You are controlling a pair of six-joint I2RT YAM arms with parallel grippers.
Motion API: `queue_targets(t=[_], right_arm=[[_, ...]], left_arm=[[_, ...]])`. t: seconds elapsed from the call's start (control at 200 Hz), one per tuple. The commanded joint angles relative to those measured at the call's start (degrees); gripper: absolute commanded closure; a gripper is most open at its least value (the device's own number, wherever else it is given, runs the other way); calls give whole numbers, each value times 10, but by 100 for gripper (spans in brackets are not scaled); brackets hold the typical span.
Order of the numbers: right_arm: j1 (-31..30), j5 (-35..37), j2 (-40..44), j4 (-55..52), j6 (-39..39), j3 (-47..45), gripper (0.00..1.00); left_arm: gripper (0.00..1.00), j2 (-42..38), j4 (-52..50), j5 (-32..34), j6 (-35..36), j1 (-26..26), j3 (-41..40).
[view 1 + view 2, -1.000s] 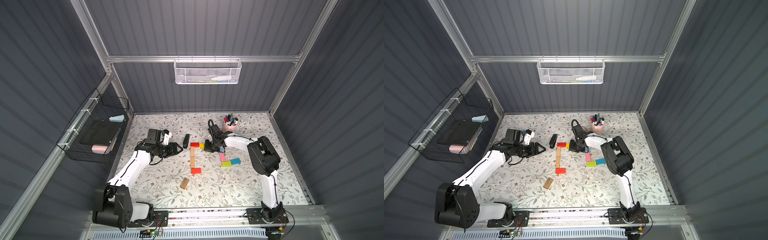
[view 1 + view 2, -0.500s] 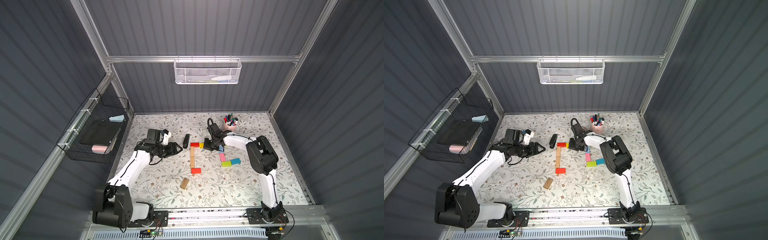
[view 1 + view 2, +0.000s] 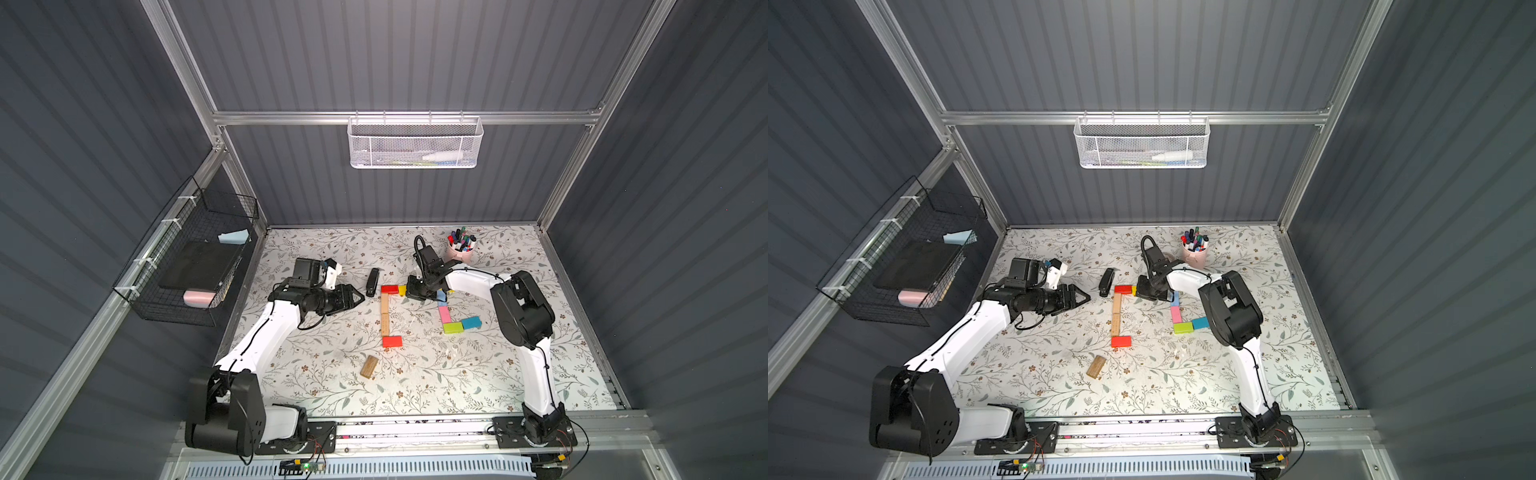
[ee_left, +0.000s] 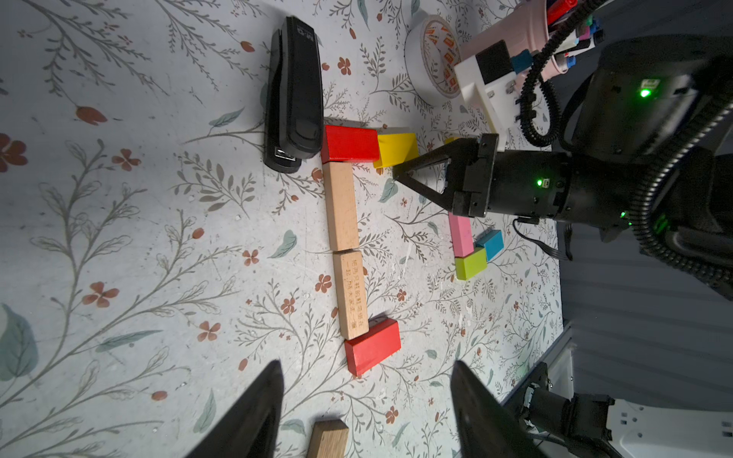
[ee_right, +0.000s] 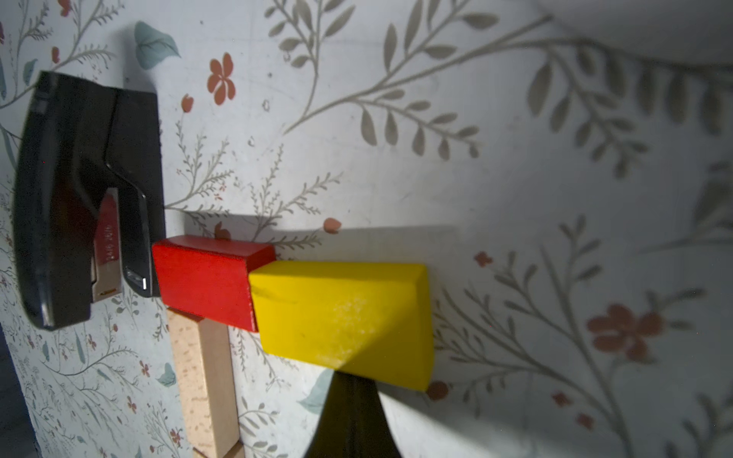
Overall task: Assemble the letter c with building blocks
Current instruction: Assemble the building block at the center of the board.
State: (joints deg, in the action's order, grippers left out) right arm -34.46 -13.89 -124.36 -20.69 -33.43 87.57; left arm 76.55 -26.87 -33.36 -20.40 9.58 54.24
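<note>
yellow block (image 5: 341, 317) — lying end-to-end with the red block (image 5: 202, 277); right claw (image 5: 349, 382), pinched closed, is touching its long side; left claw (image 4: 367, 368) is hovering half-parted, empty.

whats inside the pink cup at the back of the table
The pink cup holds a bunch of marker pens standing upright, caps of several colours poking above the rim. Their lower parts and anything at the bottom are hidden by the cup wall.
</note>
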Motion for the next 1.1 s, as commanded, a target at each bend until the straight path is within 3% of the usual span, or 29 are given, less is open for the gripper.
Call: queue_targets(t=[0.0,0.235,0.405,0.695,0.901,1.096], right_arm=[[1,-3,-19,-8,-8,13,100],[-1,-3,-12,-9,-8,14,100],[-8,3,41,9,-8,-14,100],[-26,16,204,24,29,-128,70],[-59,14,288,-15,110,-181,45],[-150,74,325,-44,178,-202,36]], left_arm=[[35,-6,-2,-10,13,-4,-2],[35,-6,-3,-9,13,-5,-1],[34,-2,-6,-4,17,-5,-1],[29,1,-23,39,16,-5,-2],[28,-6,-28,17,4,-7,-11],[28,7,-25,-26,11,-29,-19]])
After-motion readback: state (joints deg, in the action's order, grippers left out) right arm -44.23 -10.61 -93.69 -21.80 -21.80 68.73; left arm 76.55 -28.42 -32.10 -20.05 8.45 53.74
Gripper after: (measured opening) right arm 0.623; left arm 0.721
